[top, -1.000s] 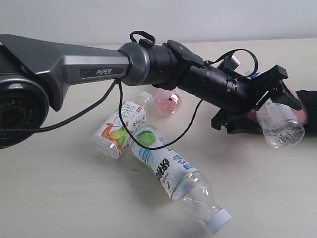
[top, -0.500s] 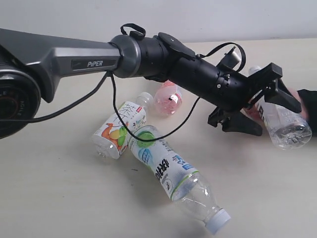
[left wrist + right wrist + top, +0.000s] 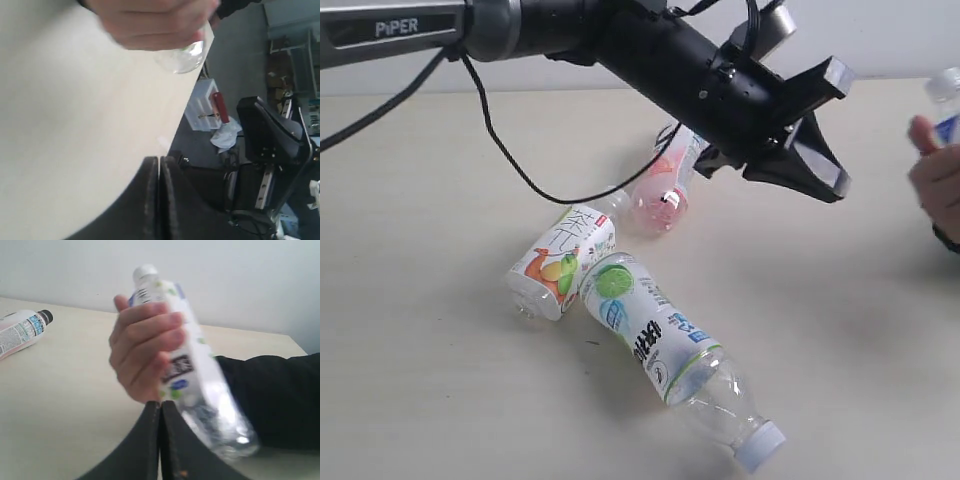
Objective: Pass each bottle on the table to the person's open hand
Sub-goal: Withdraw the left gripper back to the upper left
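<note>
**Hand-over stage, one bottle delivered.** The left fingers (image 3: 838, 130) are hanging above the bench (image 3: 440, 390), nearly shut and gripping nothing. I am seeing the right fingers (image 3: 160, 407) only through their own wrist camera, where they are lying together with a hairline gap, also empty.

At the right edge of the exterior view the person's hand (image 3: 935, 190) is gripping the slim bottle (image 3: 945, 95), clear of the bench. Three bottles are lying on their sides:
- The pink bottle (image 3: 665, 190) is nearest the left fingers, its neck hidden under the left arm (image 3: 650, 55).
- The orange-fruit bottle (image 3: 563, 262) and the lime bottle (image 3: 655, 345) are touching each other, well apart from the hand.

I am judging all three to be empty or nearly so, and therefore light. Their thin walls will be denting under a hard squeeze, and their round, glossy bodies will be apt to roll or slip.

I am planning to take each across its labelled middle, with the fingers crosswise to the long axis and only moderate pressure. The pink one is looking like the easiest next pick. Lifting either of the touching pair is likely to nudge the other.
</note>
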`<action>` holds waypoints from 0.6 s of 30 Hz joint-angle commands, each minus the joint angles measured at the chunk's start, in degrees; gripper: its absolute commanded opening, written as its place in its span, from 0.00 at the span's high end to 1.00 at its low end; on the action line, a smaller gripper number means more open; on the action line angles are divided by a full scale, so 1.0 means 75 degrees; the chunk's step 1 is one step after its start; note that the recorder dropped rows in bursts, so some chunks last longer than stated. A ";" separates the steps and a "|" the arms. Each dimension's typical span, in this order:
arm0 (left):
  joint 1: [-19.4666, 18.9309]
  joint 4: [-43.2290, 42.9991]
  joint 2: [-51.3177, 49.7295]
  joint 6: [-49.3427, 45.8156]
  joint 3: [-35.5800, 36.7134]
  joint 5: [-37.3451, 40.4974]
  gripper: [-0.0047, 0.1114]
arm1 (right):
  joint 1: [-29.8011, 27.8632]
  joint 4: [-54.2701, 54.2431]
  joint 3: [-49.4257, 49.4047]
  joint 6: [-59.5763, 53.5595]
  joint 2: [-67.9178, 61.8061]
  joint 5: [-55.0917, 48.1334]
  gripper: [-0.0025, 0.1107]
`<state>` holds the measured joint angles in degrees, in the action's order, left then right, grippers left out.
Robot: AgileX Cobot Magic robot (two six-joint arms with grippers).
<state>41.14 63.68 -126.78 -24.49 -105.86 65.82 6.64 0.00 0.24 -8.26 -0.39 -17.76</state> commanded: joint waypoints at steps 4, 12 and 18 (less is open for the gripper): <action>-0.0503 -0.0467 0.0872 -0.1119 0.0514 0.0064 0.96 | 0.0008 0.0000 -0.0033 0.0003 0.0052 0.0079 0.98; -0.1269 -0.0432 0.2250 -0.2522 0.2187 -0.0774 0.96 | 0.0008 0.0000 -0.0033 0.0003 0.0052 0.0079 0.98; -0.1677 -0.0705 0.3586 -0.3799 0.3619 -0.1805 0.96 | 0.0008 0.0000 -0.0033 0.0003 0.0052 0.0079 0.98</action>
<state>29.46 59.42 -104.39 -48.47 -82.50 55.71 6.64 0.00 0.24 -8.26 -0.39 -17.76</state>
